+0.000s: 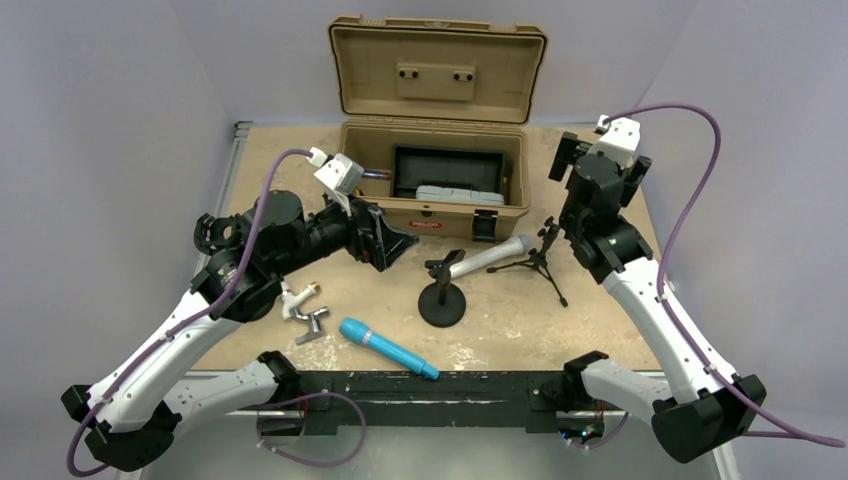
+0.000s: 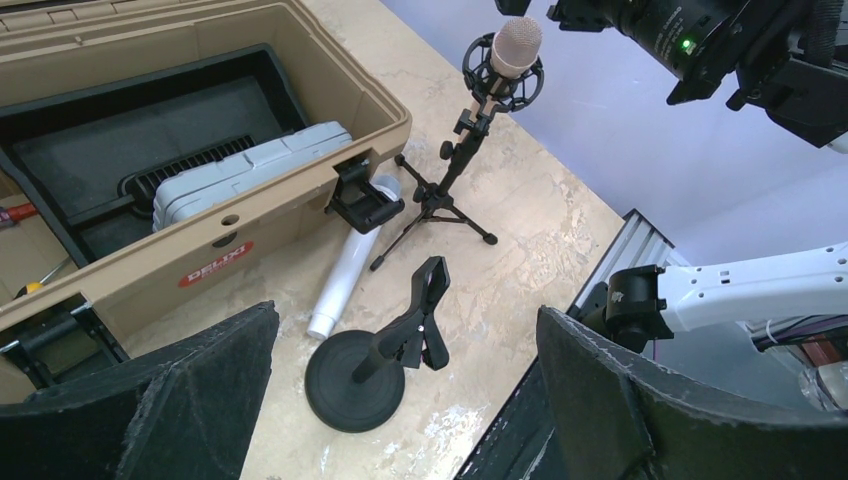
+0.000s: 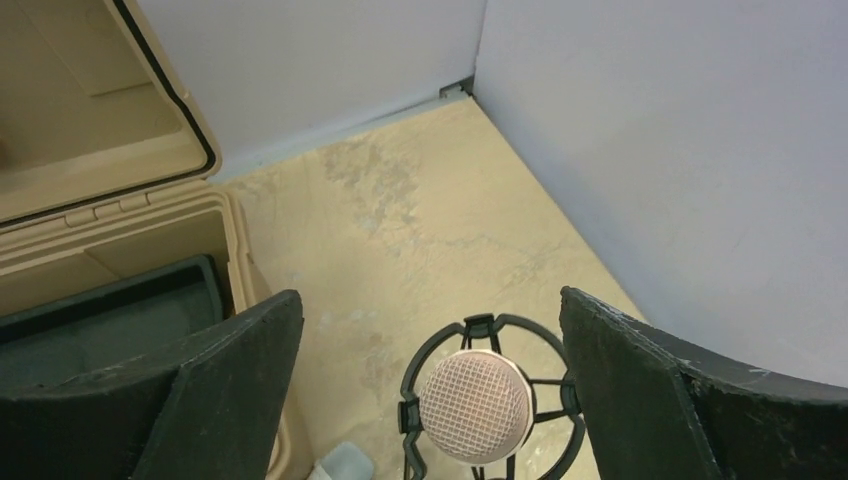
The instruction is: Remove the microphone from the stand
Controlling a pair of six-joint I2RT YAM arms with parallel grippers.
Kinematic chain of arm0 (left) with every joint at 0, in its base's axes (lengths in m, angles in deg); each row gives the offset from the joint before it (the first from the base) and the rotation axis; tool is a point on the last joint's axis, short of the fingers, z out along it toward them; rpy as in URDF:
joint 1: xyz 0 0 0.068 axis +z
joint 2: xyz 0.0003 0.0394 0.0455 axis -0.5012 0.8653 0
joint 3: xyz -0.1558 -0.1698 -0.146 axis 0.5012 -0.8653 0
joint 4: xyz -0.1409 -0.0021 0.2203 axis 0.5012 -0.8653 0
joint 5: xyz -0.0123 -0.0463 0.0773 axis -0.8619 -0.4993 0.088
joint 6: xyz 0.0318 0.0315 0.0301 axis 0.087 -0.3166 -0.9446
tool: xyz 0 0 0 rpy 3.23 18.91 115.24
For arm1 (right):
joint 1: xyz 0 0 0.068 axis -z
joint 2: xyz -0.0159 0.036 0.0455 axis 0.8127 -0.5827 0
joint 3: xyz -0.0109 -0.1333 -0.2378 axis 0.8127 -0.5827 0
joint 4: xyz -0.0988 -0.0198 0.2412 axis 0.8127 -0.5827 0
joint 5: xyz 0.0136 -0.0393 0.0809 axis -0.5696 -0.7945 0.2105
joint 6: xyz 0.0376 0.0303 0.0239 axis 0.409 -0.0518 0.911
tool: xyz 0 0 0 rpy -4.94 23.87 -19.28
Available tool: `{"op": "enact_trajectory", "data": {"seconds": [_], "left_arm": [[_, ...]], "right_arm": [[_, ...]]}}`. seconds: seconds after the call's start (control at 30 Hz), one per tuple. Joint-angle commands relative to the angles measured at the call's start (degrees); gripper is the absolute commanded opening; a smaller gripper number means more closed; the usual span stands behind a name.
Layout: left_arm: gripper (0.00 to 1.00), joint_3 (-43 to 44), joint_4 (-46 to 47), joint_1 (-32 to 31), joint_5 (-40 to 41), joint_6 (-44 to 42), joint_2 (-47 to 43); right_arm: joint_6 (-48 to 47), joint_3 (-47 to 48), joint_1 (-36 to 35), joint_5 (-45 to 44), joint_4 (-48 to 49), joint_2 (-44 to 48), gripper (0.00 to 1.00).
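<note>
Mic (image 3: pixel 472 407): silver mesh head, seated in blk shock mount (image 3: pixel 478 323).

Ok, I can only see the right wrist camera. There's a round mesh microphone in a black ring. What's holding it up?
Observer: That microphone stands on a little black tripod stand, its legs spread on the table.
Kid: Are there any other microphones?
Observer: Yes. A silver microphone lies flat next to a round-base stand whose clip is empty.
</note>
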Motion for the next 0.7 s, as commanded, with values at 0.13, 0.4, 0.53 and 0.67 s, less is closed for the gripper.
{"op": "enact_trajectory", "data": {"seconds": [0.13, 0.4, 0.53, 0.67], "left_arm": [[0.98, 0.18, 1.61, 0.18, -0.84, -0.53, 0.14], [0.98, 0.22, 1.82, 0.19, -1.66, -0.07, 0.58], [0.98, 0.17, 1.7, 0.15, -1.49, -0.16, 0.57], [0.98, 0.17, 1.75, 0.18, -1.74, -0.07, 0.61]], "right_arm": [[17.06, 1.34, -0.15, 0.15, -18.26, 1.49, 0.94], [18.77, 2.46, -0.06, 1.2, -20.34, 2.31, 0.83], [19.32, 2.73, -0.05, -0.83, -20.95, -0.52, 0.86], [18.94, 2.43, -0.08, -4.57, -20.34, -2.11, 0.87]]}}
